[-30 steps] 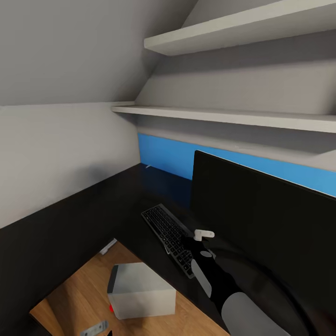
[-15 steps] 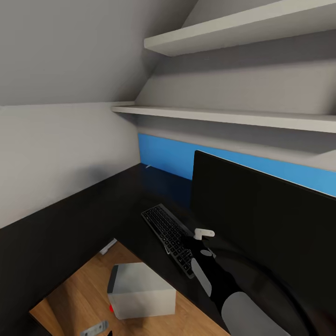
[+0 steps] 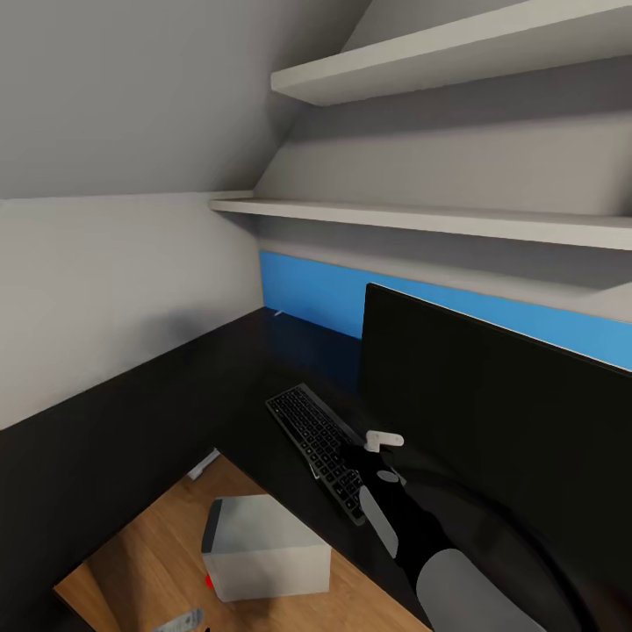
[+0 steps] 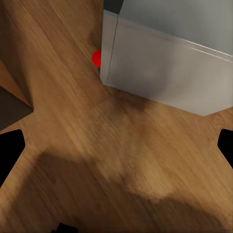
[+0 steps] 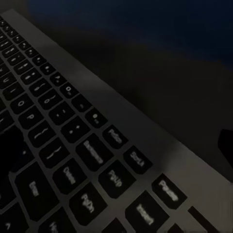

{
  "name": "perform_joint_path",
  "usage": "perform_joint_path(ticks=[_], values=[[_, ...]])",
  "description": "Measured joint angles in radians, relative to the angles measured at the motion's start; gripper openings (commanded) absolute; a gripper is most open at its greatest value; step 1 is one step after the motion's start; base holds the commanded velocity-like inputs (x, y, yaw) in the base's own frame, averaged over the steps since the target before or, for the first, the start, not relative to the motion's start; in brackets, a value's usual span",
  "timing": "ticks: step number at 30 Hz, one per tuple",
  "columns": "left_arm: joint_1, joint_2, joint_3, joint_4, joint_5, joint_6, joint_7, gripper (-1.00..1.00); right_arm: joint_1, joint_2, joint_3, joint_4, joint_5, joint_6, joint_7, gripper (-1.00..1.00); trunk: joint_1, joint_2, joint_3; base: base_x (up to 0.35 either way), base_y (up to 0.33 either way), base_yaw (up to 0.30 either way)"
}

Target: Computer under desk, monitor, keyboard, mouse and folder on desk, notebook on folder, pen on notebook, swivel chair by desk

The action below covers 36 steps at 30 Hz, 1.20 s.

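Your right gripper [image 3: 367, 456] sits low over the keyboard [image 3: 320, 448], beside the monitor [image 3: 491, 404] on the desk [image 3: 132, 421]; whether its jaws are parted, you cannot tell. Your left gripper [image 4: 116, 145] hangs open above the floor by the computer [image 3: 263, 546].

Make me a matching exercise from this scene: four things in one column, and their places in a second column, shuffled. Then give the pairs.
Things:
1. slim dark grey keyboard
2. small pale grey box-shaped computer
3. wide black-fronted monitor
4. two white wall shelves

Places:
A. on the wooden floor
B. lying flat on the long black desk, under the right pincer's camera
C. standing on the desk, right of the keyboard
D. on the wall above the desk

Pairs: 1-B, 2-A, 3-C, 4-D
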Motion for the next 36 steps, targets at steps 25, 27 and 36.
perform_joint_path(ticks=[25,27,36], values=[[0.000,0.000,0.002,0.008,0.001,-0.003,0.003,1.00,0.000,-0.002,-0.010,0.009,0.000,0.001,0.001,1.00,0.000,0.000,0.000,0.014,0.000,0.000],[0.000,0.000,0.002,0.008,0.000,-0.003,0.003,1.00,0.000,-0.002,-0.010,0.009,0.000,0.001,0.001,1.00,0.000,0.000,0.000,0.000,0.000,0.000],[0.000,0.000,0.002,0.008,0.000,-0.003,0.006,1.00,0.000,-0.002,-0.009,0.009,0.000,0.001,0.001,1.00,0.027,-0.049,-0.022,0.000,0.000,0.000]])
